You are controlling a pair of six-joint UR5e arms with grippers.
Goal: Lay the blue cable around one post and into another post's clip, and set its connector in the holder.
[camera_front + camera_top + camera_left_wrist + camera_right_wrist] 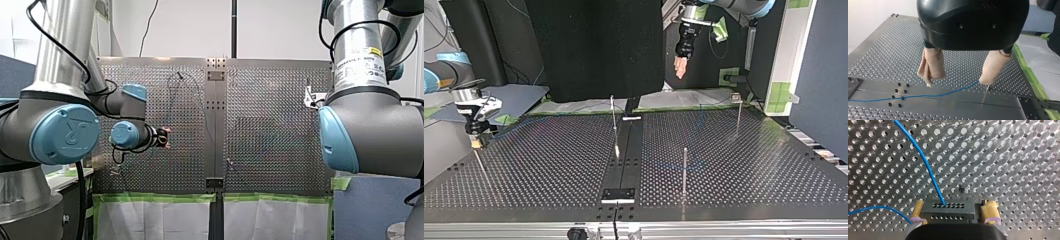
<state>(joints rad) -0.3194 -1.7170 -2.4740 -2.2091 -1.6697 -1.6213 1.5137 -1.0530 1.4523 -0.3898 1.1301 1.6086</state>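
The blue cable (pixel 925 165) runs over the perforated table and into a grey connector block (pixel 948 210) with rows of holes. My right gripper (pixel 954 206) is closed, its yellow pads gripping the block. In the top view it (pixel 476 137) hangs low at the table's left edge. My left gripper (pixel 958 80) is open and empty, its beige pads above the cable (pixel 923 95) and a thin post (pixel 985 95). The top view shows it (pixel 680 67) raised high behind the table.
Four thin posts stand on the table in the top view: one near the front (pixel 684 170), one at the centre strip (pixel 614 125), one at the back right (pixel 739 112), and one at the left under my right gripper. A black plate (pixel 619 194) sits on the centre strip. Green tape (pixel 1033 82) marks the table's edge.
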